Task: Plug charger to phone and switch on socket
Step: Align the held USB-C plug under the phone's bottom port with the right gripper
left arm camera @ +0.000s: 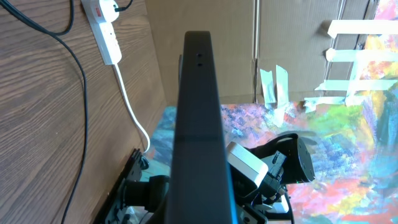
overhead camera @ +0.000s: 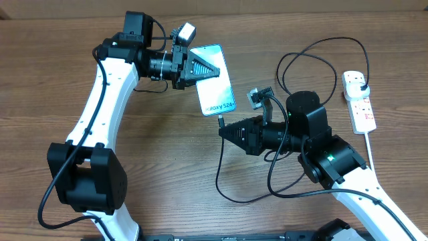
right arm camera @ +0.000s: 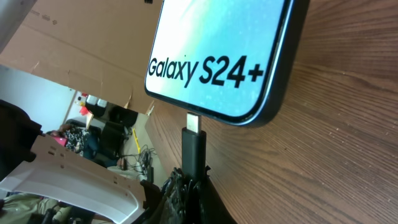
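Note:
The phone [overhead camera: 215, 80] with its light blue "Galaxy S24+" screen is tilted up off the table, and my left gripper [overhead camera: 208, 69] is shut on its upper part. The left wrist view shows the phone's dark edge [left arm camera: 199, 124]. My right gripper [overhead camera: 224, 131] is shut on the charger's black connector [right arm camera: 193, 149], whose metal tip touches the phone's bottom port [right arm camera: 194, 118]. The charger's thin black cable [overhead camera: 221, 167] loops over the table to its plug [overhead camera: 363, 88] in the socket [overhead camera: 358, 100], a white power strip at the right.
The socket's white cord [overhead camera: 369, 150] runs toward the front right edge. More black cable loops [overhead camera: 314, 60] lie behind my right arm. The socket also shows in the left wrist view [left arm camera: 104, 28].

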You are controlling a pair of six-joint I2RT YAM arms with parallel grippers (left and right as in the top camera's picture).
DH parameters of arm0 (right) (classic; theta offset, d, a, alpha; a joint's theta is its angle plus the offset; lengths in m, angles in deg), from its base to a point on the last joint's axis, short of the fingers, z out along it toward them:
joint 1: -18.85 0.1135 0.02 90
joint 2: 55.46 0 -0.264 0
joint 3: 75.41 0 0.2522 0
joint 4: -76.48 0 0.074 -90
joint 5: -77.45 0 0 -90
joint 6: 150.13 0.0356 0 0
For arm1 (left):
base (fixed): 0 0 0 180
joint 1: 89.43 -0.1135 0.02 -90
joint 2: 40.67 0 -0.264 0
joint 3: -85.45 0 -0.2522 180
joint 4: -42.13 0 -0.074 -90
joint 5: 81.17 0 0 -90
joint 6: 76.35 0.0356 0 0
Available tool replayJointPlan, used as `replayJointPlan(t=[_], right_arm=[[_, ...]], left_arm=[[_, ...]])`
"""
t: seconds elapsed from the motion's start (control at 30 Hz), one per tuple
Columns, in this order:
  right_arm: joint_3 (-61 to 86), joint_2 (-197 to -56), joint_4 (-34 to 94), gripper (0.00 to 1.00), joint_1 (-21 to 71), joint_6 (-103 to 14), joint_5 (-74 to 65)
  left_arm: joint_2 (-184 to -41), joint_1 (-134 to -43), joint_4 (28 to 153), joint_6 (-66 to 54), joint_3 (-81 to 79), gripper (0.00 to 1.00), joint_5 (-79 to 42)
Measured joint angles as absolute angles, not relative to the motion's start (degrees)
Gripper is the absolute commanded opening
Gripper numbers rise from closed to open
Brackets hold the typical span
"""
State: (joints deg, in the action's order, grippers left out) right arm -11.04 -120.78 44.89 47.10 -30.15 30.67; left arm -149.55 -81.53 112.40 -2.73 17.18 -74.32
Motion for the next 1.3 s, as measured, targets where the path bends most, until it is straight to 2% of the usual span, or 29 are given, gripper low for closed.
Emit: replayJointPlan(t=[1.3], right_arm=[[-11.04,-120.78,45.64,0.04,46.57,-30.98,30.96]], left_arm=[[-149.55,-81.18,112.38,-2.71,17.18,0.04,-73.45]])
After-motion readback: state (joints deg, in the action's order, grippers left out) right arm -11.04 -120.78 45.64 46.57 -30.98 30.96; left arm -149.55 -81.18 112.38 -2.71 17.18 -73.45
